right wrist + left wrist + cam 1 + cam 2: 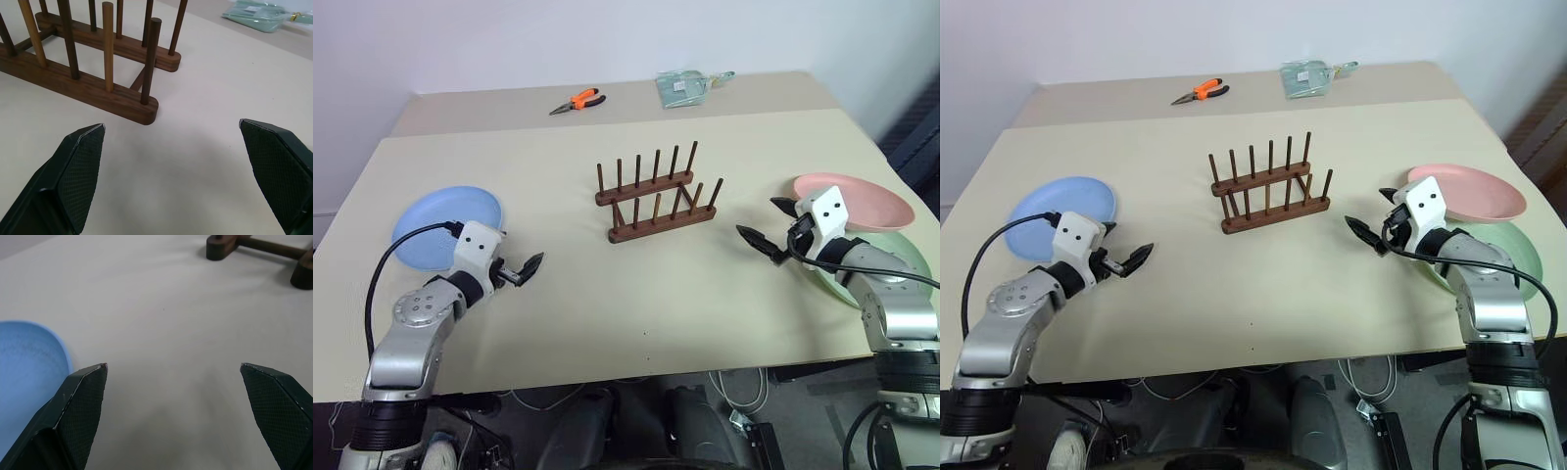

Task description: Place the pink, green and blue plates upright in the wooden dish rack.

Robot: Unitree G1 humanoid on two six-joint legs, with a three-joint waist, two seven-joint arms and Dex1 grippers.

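Head views, start of task. The wooden dish rack [655,197] stands empty at table centre, its two peg-lined bars running from about 8 o'clock to 2 o'clock in the head view.

My left gripper [522,268] hovers low over the table with its fingers spread wide and nothing between them. The blue plate [435,224] lies flat just behind it, toward 10 o'clock from the fingertips. My right gripper [770,225] is likewise spread wide and empty, and it points inward toward the rack. The pink plate [862,199] lies close at its 3 o'clock, its near rim resting over the green plate [901,257], which sits partly under my right forearm.

The relation that decides the opening move, as I judge it: each plate lies behind or beside the fingers, not ahead of them. Each gripper must therefore turn back to reach a rim. The right arm is nearer the pink and green plates, the left arm nearer the blue.

All three plates are shallow, round, matte and pastel, each apparently with a thin raised rim.
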